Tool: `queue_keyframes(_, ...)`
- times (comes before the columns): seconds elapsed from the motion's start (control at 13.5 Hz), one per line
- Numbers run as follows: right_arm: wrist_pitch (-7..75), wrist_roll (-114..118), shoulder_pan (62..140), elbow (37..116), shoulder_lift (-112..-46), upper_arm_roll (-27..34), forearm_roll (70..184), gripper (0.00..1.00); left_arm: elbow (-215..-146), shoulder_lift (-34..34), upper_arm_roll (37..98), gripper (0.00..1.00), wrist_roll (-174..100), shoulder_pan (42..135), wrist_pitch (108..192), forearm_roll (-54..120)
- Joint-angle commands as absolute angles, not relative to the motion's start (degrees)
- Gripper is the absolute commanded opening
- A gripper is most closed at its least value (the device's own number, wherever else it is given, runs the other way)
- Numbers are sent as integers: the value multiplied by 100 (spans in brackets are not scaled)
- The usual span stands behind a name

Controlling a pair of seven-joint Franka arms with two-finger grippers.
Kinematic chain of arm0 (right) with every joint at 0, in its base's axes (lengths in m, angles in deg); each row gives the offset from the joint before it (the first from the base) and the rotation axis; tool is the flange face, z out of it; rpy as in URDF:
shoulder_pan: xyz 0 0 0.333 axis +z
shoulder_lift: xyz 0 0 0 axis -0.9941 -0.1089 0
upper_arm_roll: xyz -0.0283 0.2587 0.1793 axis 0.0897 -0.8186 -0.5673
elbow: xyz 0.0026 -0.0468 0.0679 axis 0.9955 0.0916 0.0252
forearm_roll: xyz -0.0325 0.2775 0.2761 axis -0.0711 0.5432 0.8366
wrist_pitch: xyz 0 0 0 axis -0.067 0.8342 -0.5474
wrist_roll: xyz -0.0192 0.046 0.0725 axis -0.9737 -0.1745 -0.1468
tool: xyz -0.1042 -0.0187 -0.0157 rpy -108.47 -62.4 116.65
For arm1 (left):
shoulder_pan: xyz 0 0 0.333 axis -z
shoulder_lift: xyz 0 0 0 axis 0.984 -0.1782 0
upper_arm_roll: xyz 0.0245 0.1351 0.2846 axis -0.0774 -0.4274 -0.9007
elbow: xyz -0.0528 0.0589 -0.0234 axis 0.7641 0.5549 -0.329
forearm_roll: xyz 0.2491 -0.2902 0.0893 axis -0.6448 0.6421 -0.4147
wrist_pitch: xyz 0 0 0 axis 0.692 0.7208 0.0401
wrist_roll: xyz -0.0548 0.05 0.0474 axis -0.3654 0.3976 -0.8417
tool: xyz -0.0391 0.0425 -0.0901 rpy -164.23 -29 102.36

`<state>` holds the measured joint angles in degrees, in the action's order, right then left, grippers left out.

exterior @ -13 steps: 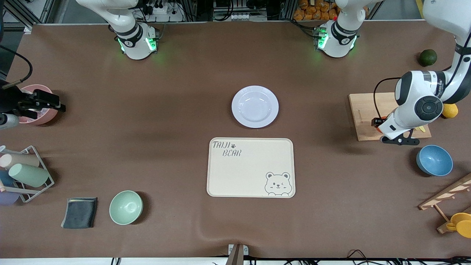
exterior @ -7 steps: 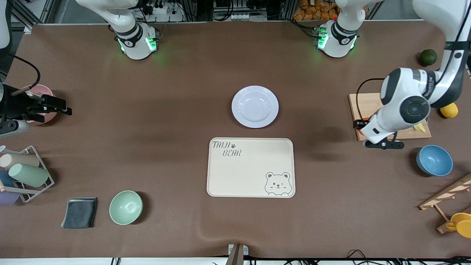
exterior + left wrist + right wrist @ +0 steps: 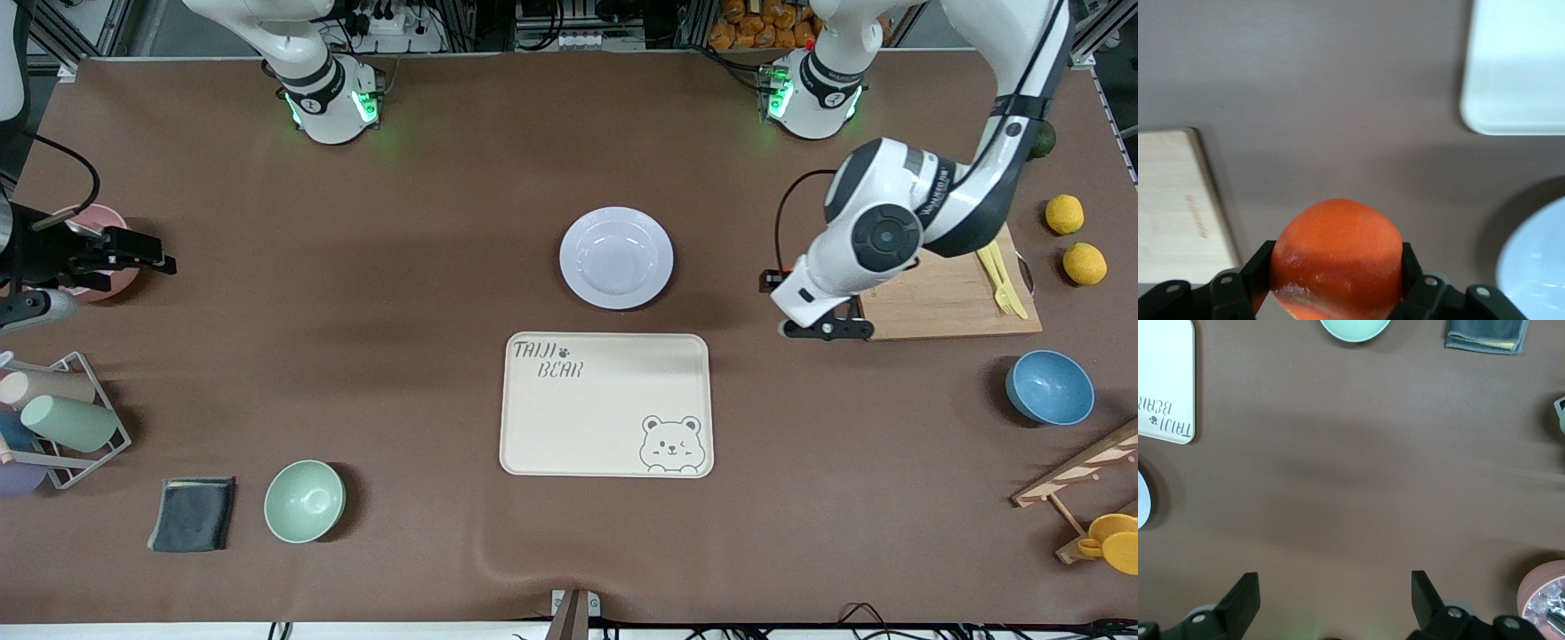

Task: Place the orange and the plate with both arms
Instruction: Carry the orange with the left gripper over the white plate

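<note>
- Since the earlier frame the left tool (image 3: 822, 329) has swung off the cutting board (image 3: 942, 293) toward the table's middle, clamped shut on the orange (image 3: 1336, 257) over bare table.
- The tray (image 3: 606, 405), nearest the front edge, lies empty.
- The plate (image 3: 616, 258) sits farther back, mid-table, untouched, probably the target.
- The right tool (image 3: 1335, 600) waits wide open and empty near the pink bowl (image 3: 114, 280).
- Nothing blocks the way.

The left gripper (image 3: 1336, 267) clamps the orange (image 3: 1336, 257) between its 2 fingers above brown table (image 3: 1338, 100), with cutting board (image 3: 1171, 207), tray (image 3: 1518, 67) and plate (image 3: 1538, 267) at the edges.
</note>
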<state>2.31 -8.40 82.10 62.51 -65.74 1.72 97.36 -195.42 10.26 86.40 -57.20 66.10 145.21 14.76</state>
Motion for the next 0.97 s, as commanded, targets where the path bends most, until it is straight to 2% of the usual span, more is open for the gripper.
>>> queue_keyframes(0.0, 202, -842, 8260, 6205, -6660, 177, 9794, 100, -18964, 546, 8693, 5, -6436, 7075, 14308, 1555)
queue_keyframes(0.37, 326, -790, 8559, 6275, -6827, 168, 9820, 100, -18463, -60, 8693, 5, -7535, 7989, 14308, 1555)
queue_keyframes(0.89, 1019, -438, 8639, 7381, -6827, 168, 10944, 100, -17592, -1177, 8623, 5, -8477, 9141, 14396, 1449)
